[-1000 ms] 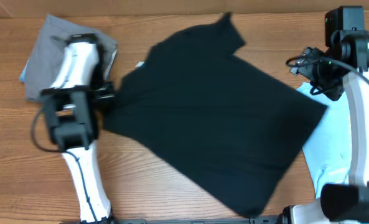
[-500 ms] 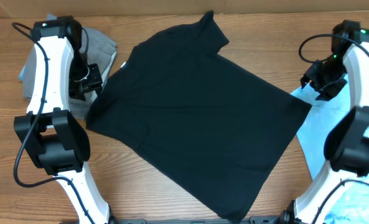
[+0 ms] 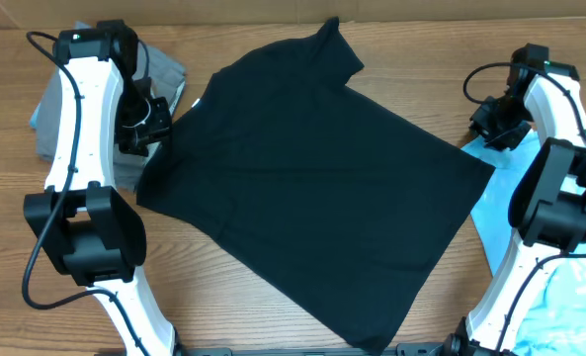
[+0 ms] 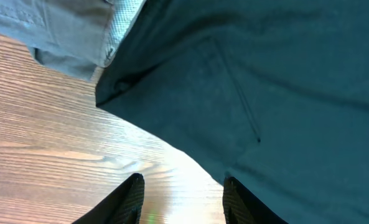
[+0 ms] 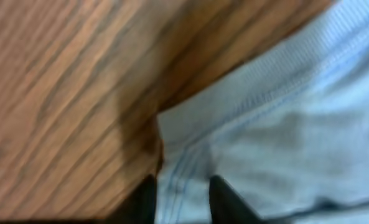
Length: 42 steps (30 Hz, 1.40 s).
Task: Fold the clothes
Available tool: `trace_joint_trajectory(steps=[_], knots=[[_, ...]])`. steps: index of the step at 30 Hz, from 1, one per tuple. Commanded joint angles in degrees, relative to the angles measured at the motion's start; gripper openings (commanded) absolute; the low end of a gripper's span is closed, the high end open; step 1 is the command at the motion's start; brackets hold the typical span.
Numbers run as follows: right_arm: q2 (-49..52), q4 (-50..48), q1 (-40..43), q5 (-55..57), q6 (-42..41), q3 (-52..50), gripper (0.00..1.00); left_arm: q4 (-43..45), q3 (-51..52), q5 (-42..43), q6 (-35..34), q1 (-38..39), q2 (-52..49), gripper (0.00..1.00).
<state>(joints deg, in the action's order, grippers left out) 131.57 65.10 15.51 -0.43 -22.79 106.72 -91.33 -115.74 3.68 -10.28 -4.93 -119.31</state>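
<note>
The black T-shirt (image 3: 312, 168) lies spread flat and skewed on the wooden table (image 3: 233, 297). My left gripper (image 3: 149, 129) hovers at its left sleeve, open. In the left wrist view bare wood shows between the left gripper's (image 4: 183, 186) fingers, and the shirt's edge (image 4: 284, 81) lies under the right finger. Grey trousers (image 3: 47, 133) are bunched at the far left, partly under the left arm. My right gripper (image 3: 485, 124) is low over the top corner of the light-blue tee (image 3: 490, 213). The right gripper (image 5: 183, 193) stands with its jaws a narrow gap apart, astride the tee's stitched hem (image 5: 190, 155).
The grey trousers (image 4: 60, 31) touch the black shirt's sleeve. The light-blue tee runs down the right side under the right arm's base (image 3: 559, 218). The left arm's base (image 3: 209, 349) stands at the front left. Bare wood shows along the front left.
The left gripper has opened and let go of the black shirt's sleeve, and the shirt now lies further left. The right gripper has narrowed and shifted a little left over the blue tee's corner.
</note>
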Motion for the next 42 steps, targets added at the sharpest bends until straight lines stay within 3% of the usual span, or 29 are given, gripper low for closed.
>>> trace_joint_trajectory(steps=[1, 4, 14, 16, 19, 21, 25, 28, 36, 41, 42], knots=[[1.7, -0.1, 0.7, 5.7, -2.5, 0.0, 0.19, -0.5, -0.2, 0.9, 1.3, 0.6, 2.5, 0.44], [1.7, 0.5, 2.4, 10.6, -4.3, 0.0, 0.09, -1.2, -0.2, 0.9, 1.3, 0.6, 2.5, 0.44], [1.6, 4.4, 18.7, 11.3, -4.2, 1.6, 0.04, -2.1, -0.2, 0.8, 1.6, 0.6, 2.5, 0.43], [1.4, 6.4, 22.0, 9.6, -3.6, 3.6, 0.08, -2.1, -0.2, 0.8, 1.6, 0.6, 2.6, 0.44], [-0.2, 6.8, 25.3, 1.4, 2.2, 6.1, 0.36, -2.1, -0.3, 0.8, 1.6, 0.6, 2.6, 0.44], [-2.0, 6.0, 25.9, -5.6, 6.4, 6.7, 0.48, -2.1, -0.3, 0.9, 1.5, 0.6, 2.8, 0.44], [-5.8, 5.1, 24.5, -20.4, 13.8, 6.7, 0.57, -2.0, -0.4, 1.2, 1.5, 0.6, 4.9, 0.44], [-6.4, 7.3, 21.4, -22.6, 13.9, 6.6, 0.66, -1.5, -0.4, 1.4, 1.5, 0.6, 8.1, 0.45], [-6.3, 8.4, 11.5, -14.5, 11.8, -3.4, 0.70, -1.2, -0.4, 1.3, 1.5, 0.6, 17.5, 0.56], [-6.3, 4.2, 7.8, -10.6, 7.3, -13.2, 0.66, -1.2, -0.4, 1.3, 1.6, 0.6, 20.4, 0.59], [-6.3, 3.7, 7.6, -10.4, 7.3, -14.1, 0.62, -1.2, -0.4, 1.3, 1.6, 0.6, 20.4, 0.59]])
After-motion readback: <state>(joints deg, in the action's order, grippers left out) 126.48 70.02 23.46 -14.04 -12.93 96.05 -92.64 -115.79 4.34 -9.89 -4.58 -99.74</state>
